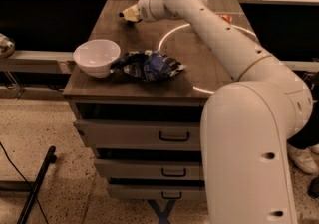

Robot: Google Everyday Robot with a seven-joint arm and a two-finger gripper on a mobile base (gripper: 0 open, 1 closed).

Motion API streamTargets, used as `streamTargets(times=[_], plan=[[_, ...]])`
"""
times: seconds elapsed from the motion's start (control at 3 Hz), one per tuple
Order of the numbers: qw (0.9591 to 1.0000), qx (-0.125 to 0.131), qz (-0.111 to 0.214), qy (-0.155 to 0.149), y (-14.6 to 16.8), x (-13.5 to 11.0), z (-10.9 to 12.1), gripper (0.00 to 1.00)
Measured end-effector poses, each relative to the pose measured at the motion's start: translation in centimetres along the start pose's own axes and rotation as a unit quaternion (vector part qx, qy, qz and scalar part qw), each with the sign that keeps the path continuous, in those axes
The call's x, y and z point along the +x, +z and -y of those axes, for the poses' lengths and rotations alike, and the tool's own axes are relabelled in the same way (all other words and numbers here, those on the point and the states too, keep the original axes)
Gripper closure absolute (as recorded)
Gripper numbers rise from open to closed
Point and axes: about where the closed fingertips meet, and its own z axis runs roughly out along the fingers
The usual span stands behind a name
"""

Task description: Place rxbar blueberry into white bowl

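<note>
- Wood cabinet top (112,31): the white bowl (97,56) sits at its near left corner, open to me from above.
- A blue chip bag (148,65) lies right against the bowl's right side, crowding that approach.
- The gripper (128,14) is low over the far edge. I cannot tell whether it is apart or clamped, and I cannot make out the rxbar blueberry, which is presumably there.
- A red soda can (226,17) peeks from behind the arm.

Smooth off-white tubular robot arm (219,34) is showing glossy rounded shells, widening into a bulky off-white lower housing (249,158). Thin tan seam band (250,63) is ringing the joint above it. Small dark round recesses (268,156) are dotting the housing. Cream-yellow end effector (130,14) is sitting over the dark brown wooden tabletop (129,39), rear left part.
</note>
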Motion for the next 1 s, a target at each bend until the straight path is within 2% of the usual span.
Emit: streamTargets(times=[0.33,0.67,1.0], plan=[[0.9995,-0.020,0.019,-0.018,-2.6,-2.2,-1.5,1.00],[0.9980,-0.032,0.038,-0.040,-6.6,-4.2,-3.2,1.00],[0.9969,-0.034,0.049,-0.052,-9.4,-5.3,-4.4,1.00]])
